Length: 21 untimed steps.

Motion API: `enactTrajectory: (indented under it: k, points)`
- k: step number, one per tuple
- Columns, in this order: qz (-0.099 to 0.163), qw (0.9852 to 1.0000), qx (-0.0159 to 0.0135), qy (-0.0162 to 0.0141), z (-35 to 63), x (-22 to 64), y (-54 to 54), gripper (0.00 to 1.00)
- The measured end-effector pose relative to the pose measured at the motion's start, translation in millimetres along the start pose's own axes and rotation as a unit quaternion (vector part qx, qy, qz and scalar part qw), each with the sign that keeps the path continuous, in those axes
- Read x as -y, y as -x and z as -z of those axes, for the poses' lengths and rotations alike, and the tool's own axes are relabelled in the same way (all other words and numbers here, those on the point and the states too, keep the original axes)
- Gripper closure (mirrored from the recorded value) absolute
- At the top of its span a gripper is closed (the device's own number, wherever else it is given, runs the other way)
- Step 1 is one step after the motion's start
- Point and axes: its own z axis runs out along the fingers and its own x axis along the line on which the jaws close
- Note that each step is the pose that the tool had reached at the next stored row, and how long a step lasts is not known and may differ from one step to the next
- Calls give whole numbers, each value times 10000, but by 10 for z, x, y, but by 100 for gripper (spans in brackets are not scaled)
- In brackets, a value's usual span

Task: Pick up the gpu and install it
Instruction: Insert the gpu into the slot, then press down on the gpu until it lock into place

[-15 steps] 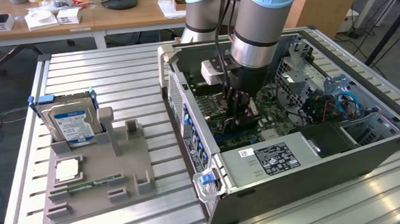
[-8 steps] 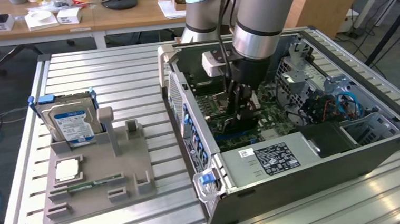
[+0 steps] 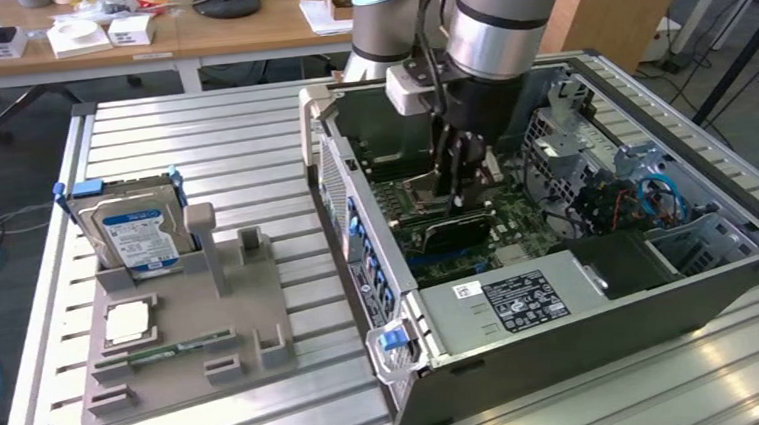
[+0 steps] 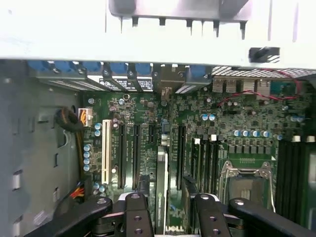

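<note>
Two fingers of the claw straddle the gpu. Jaws are part open, clear of the card's two faces, so it reads as a release, not a held grip.

- Wrist view: gpu seen edge-on, upright, running away from cam, lower edge down among the black expansion slots on the mobo. White slot is off to one side, cpu socket to the other.
- Can't tell if the edge connector is fully in the slot or just resting on it; contact line is hidden by the card itself.
- Beyond the slots: row of blue bracket tabs at the case's rear wall.
- Exterior view: claw is deep inside the open pc case, gpu a dark slab right under it, at board level.
- Outside the case, toward the exterior view's left: grey parts holder on the tabletop, hard drive upright in it.

Step, imo: pickup done, card placed at its slot and let go. Seating calls for the card kept square to the slot, bracket end lined up w/ the rear opening, and a straight push into the board with no side load. Main risk is a tilted card binding at one end.
</note>
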Motion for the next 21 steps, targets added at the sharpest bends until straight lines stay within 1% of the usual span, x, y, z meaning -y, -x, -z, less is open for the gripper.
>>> enactTrajectory:
  k: [7,12,14,21]
  points:
    - [0,10000,-1,0,306,-5,3,60]
    - [0,10000,-1,0,486,-7,5,60]
    - [0,10000,0,0,512,-7,5,60]
    - [0,10000,0,0,512,-7,5,60]
